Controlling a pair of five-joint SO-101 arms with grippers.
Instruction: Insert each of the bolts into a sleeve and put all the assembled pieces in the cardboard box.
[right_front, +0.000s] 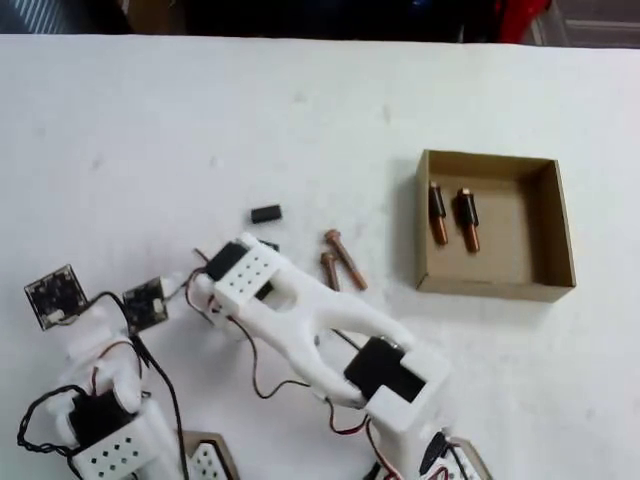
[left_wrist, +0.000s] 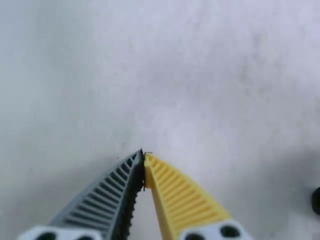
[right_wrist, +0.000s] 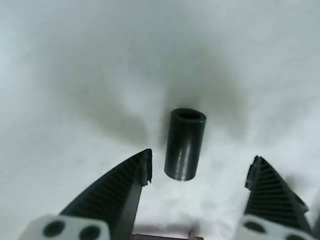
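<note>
Right pincer (right_wrist: 201, 156) apart — black sleeve (right_wrist: 185, 145) lying on table (right_wrist: 75, 60) in gap; left pincer (left_wrist: 144, 154) pressed together.

White tabletop (right_front: 150, 120). Open brown cardboard box (right_front: 495, 290) at right. In it, near its left wall, a sleeved copper bolt (right_front: 438, 212), with a second sleeved bolt (right_front: 468, 219) just right of it. Left of the box lie a long bare copper bolt (right_front: 345, 259) and a shorter bare bolt (right_front: 329, 270), side by side. Further left and behind them is a short black plastic sleeve (right_front: 266, 214). Another black tubular sleeve (right_wrist: 185, 144) lies between the spread fingers of the right gripper (right_wrist: 200, 159), clear of both.
</note>
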